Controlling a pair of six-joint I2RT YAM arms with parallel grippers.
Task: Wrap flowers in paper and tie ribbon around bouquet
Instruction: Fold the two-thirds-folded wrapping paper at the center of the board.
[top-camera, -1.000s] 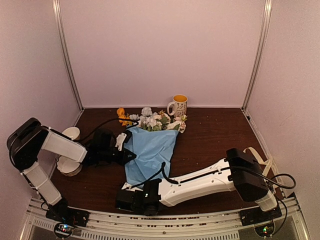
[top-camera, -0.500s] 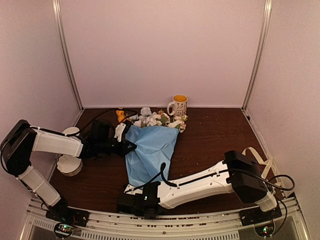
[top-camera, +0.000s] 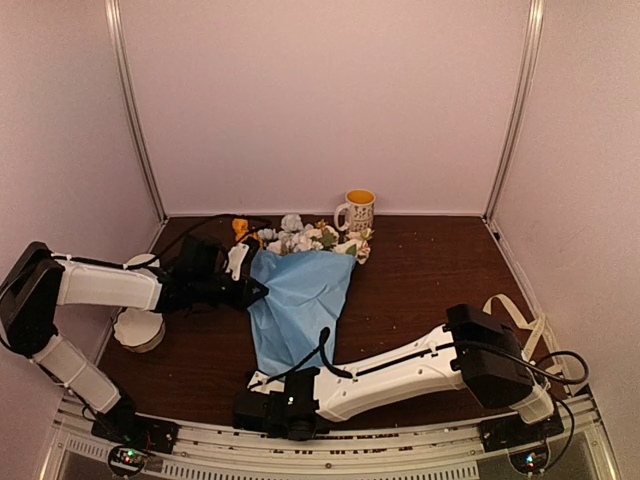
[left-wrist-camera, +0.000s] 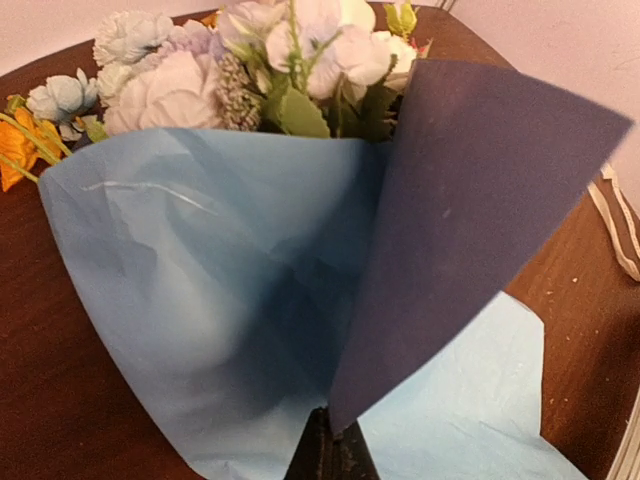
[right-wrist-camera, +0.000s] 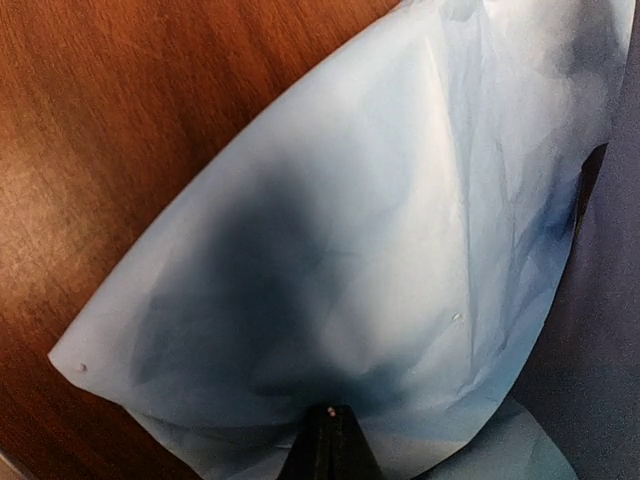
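Top external: left pincer (top-camera: 260, 291), right pincer (top-camera: 252, 384) tight on paper (top-camera: 300, 300) around flowers (top-camera: 300, 238).

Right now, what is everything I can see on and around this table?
flowers: one bunch, white, pale blue, pink and orange, poking out of the paper's far end
paper: one sheet, blue, wrapped around the flowers, mid-table
ribbon: one, cream, loose at the table's right edge
mug: one, white with yellow inside, by the back wall
round things: two, whitish, at the left edge; too small to identify
table: one, dark brown wood
left hand: shut on the paper's left side
right hand: shut on the paper's near end
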